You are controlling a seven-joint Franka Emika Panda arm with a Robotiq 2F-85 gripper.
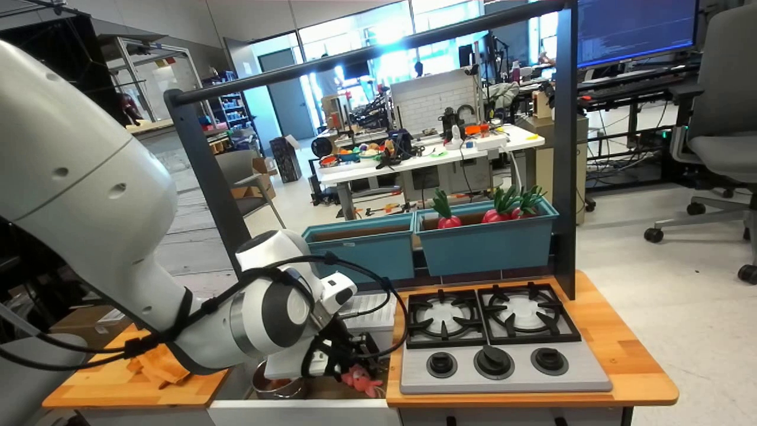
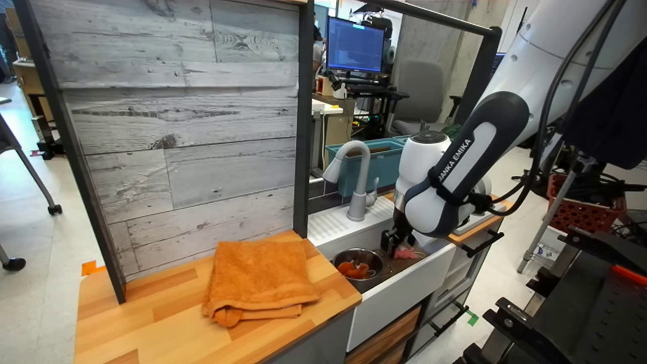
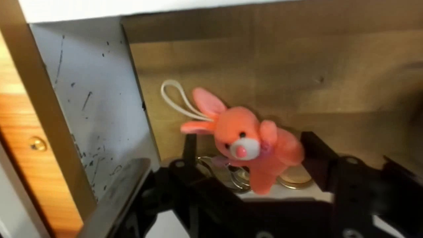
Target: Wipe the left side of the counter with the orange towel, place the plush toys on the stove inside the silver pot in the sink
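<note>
Pink toy [image 3: 245, 138] between jaws, sink wall [image 3: 86, 94] near

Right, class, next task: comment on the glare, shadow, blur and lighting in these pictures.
In an exterior view, the windows glare nearly white, edging the black bar in blue-white; in the wrist view, the sink floor lies partly in shadow and the claw looks dark and soft, the pink plush toy clearer; in an exterior view, the orange towel is fairly evenly lit.
</note>
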